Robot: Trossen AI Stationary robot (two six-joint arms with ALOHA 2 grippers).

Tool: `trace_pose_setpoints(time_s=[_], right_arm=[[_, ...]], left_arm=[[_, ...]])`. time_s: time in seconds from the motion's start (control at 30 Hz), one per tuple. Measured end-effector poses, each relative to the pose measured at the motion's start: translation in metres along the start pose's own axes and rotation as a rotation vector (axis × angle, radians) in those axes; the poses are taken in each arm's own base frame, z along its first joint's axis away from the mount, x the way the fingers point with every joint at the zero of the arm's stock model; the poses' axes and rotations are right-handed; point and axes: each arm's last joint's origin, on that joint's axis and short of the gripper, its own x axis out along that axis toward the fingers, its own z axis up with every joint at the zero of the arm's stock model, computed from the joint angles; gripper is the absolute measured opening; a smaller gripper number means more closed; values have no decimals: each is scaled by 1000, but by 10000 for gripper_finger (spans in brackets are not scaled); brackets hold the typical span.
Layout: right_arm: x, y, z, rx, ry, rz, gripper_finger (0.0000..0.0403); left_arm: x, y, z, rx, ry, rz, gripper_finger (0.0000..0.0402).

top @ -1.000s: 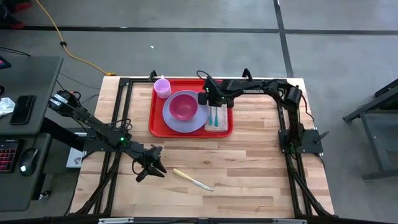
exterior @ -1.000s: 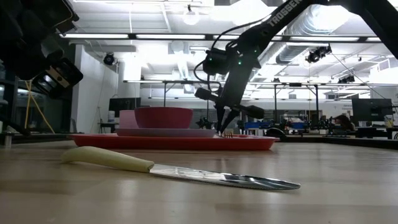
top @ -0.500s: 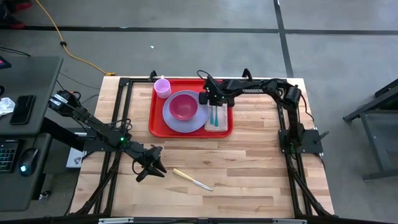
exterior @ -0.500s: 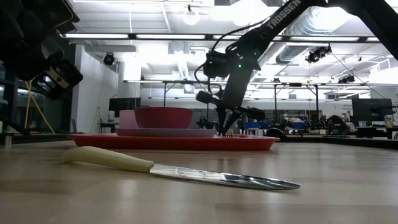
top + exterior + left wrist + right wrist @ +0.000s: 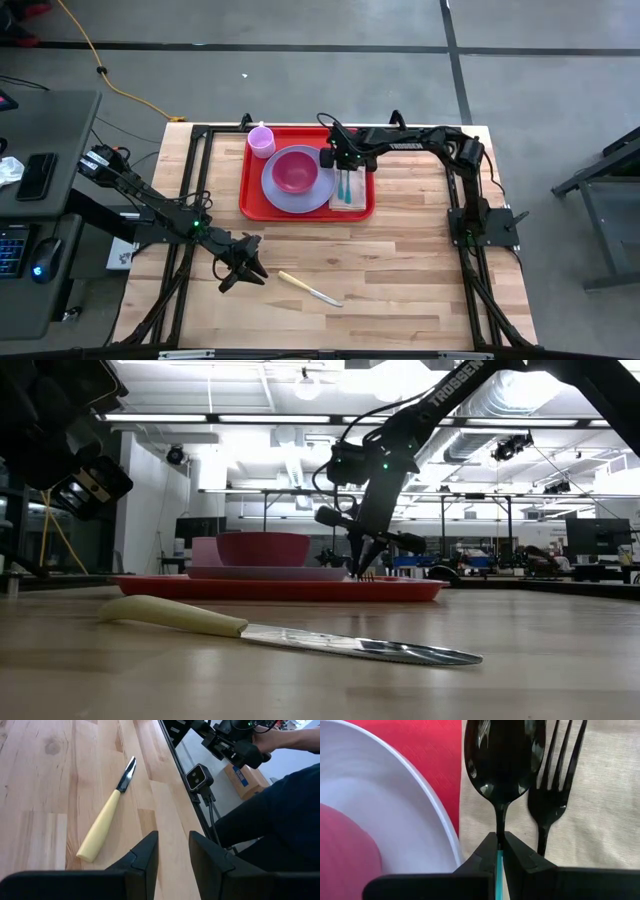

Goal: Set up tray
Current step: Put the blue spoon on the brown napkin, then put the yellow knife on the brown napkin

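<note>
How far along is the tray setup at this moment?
Done: the red tray holds the plate, bowl, cup, napkin and fork. In hand: the right pincer is shut on the spoon, over the napkin. Left: the knife lies on the table by the left pincer, which holds nothing.

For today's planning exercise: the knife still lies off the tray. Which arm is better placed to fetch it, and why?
Left. Its gripper hangs open beside the knife, while the right gripper is shut on a spoon over the tray.

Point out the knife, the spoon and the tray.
knife (image 5: 100, 831): left wrist view, on its pale handle.
spoon (image 5: 504, 760): right wrist view, on its bowl.
tray (image 5: 249, 202): high view, on bare red floor near a corner.
</note>
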Motion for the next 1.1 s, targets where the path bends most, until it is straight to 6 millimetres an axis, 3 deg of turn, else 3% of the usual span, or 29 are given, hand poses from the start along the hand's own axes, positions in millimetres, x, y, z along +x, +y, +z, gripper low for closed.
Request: trace_pose_setpoints(time_s=[0.8, 0.97, 1.1], right_arm=[[-1, 2, 0, -1, 34, 39, 13], [-12, 4, 0, -43, 66, 71, 8], [-32, 4, -1, -71, 47, 59, 1]], left_arm=[[0, 0, 0, 0, 0, 0, 138], [0, 0, 0, 0, -3, -2, 138], [0, 0, 0, 0, -5, -4, 138]])
